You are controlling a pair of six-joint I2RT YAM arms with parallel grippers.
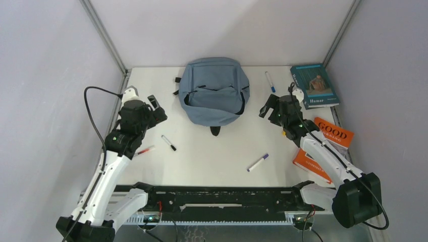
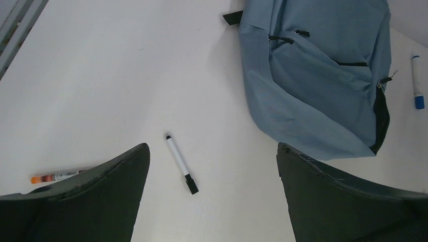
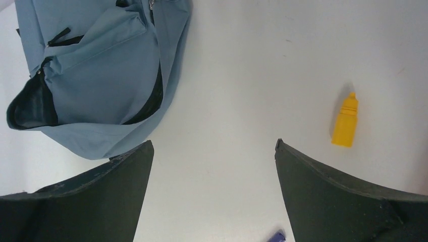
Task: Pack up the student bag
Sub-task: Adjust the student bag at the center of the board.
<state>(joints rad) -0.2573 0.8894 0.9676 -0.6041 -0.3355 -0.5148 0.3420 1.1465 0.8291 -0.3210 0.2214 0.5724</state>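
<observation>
Near edge of the table (image 1: 212, 169): both arm bases sit on a black rail (image 1: 222, 199); the wiring under it is too small to make out.
Purple-capped marker (image 1: 258, 162): lies slanted, right of centre, touching nothing. The right wrist view catches only its cap tip at the bottom edge.
Lower orange book (image 1: 309, 164): at the right edge, partly covered by the right arm, so its title is cut off.
Upper orange book (image 1: 334, 132): just beyond it, showing "GOOD"; the smaller print is unreadable.
Red pen (image 1: 145, 150): beside the left arm. In the left wrist view one end is hidden behind a finger.
Black-capped marker (image 1: 168, 142): near the red pen but apart from it, fully visible.
Left claw (image 1: 157, 108): jaws wide apart with nothing between them, over the table left of the bag.
Right claw (image 1: 266, 107): jaws spread just as wide and empty, right of the bag.
Yellow bottle (image 3: 345, 121): small, lying on the table, seen fully only from the right wrist; any label is unreadable.
Student bag (image 1: 214, 91): flat at the far middle of the table between the two claws. Its main opening gapes onto a dark inside whose contents cannot be made out, and both wrist views cut it off.
Blue-capped marker (image 1: 270, 81): just right of the bag.
Teal book (image 1: 314, 85): far right corner, "Humor" legible.
</observation>
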